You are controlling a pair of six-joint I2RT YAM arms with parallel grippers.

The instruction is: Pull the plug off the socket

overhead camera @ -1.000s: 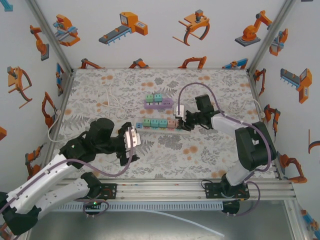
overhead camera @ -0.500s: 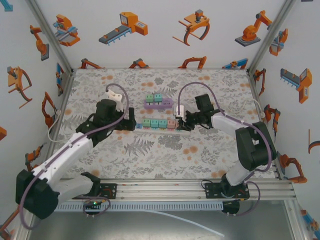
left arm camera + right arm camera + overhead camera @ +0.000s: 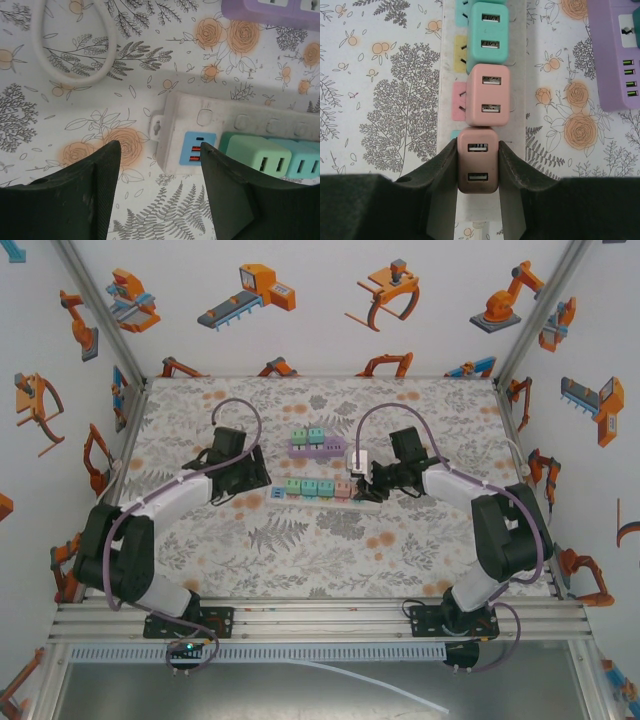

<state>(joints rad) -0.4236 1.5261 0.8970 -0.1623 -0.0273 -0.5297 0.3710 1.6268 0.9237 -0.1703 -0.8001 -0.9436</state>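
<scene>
A white power strip [image 3: 322,499] lies mid-table with a row of teal and pink plugs in it. At its right end my right gripper [image 3: 366,484] is shut on the last plug, a brownish-pink USB plug [image 3: 477,167], with one finger pressed on each side of it. That plug still sits against the strip [image 3: 517,100], beside a pink plug [image 3: 487,95] and a teal plug [image 3: 490,37]. My left gripper [image 3: 159,150] is open at the strip's left end [image 3: 200,117], straddling its corner near the blue USB panel [image 3: 197,148], holding nothing.
A purple power strip [image 3: 318,448] with two teal plugs lies just behind the white one. A white cable [image 3: 75,60] loops on the mat at the far left. The enclosure walls stand on three sides of the floral mat.
My left arm has swung from the near left forward to the left end of the white strip. The right gripper has stayed shut on the plug without moving.
</scene>
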